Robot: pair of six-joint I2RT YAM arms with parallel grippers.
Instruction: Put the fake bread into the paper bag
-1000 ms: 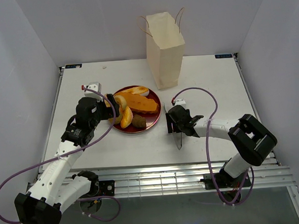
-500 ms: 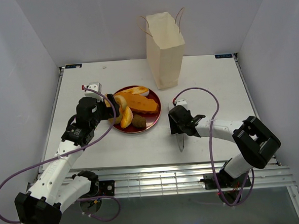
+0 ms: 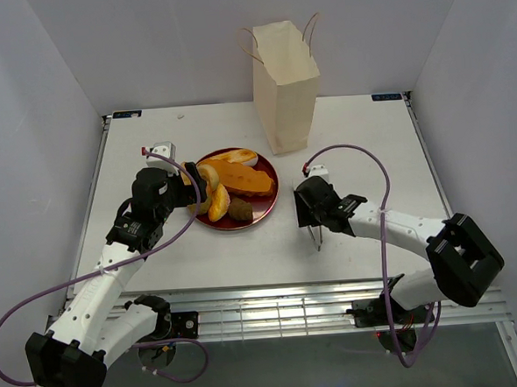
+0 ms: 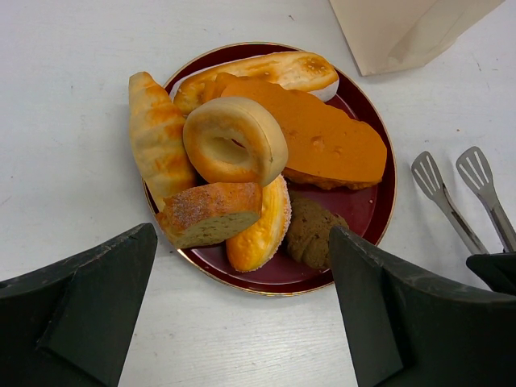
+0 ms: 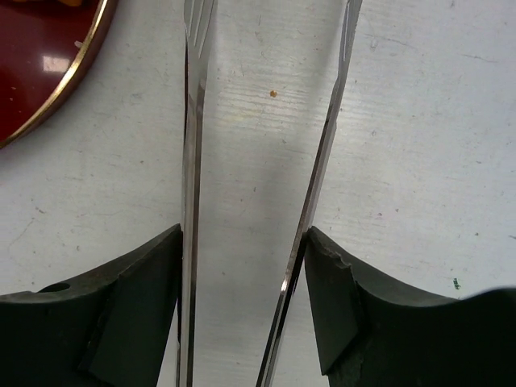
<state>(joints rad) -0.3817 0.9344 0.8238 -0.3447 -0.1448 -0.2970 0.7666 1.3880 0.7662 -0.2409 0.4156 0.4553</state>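
The fake bread (image 3: 231, 182) is piled on a dark red plate (image 3: 259, 209) left of centre: a ring, wedges, a long roll and small ovals (image 4: 242, 153). The paper bag (image 3: 284, 82) stands upright behind the plate, and its base shows in the left wrist view (image 4: 403, 32). My left gripper (image 3: 195, 196) hovers at the plate's left edge, open and empty (image 4: 242, 238). My right gripper (image 3: 307, 210) is right of the plate, shut on thin metal tongs (image 3: 315, 236). Both tong arms (image 5: 192, 161) lie between its fingers (image 5: 242, 242), each touching a finger.
The tongs' spoon ends (image 4: 451, 193) are held above the white table (image 3: 370, 152) just right of the plate (image 4: 367, 205). White walls close in the table on three sides. Purple cables loop from both arms.
My right gripper has shifted a little to the right with the tongs, and its arm has swung outward. The left arm and the bread have not moved.
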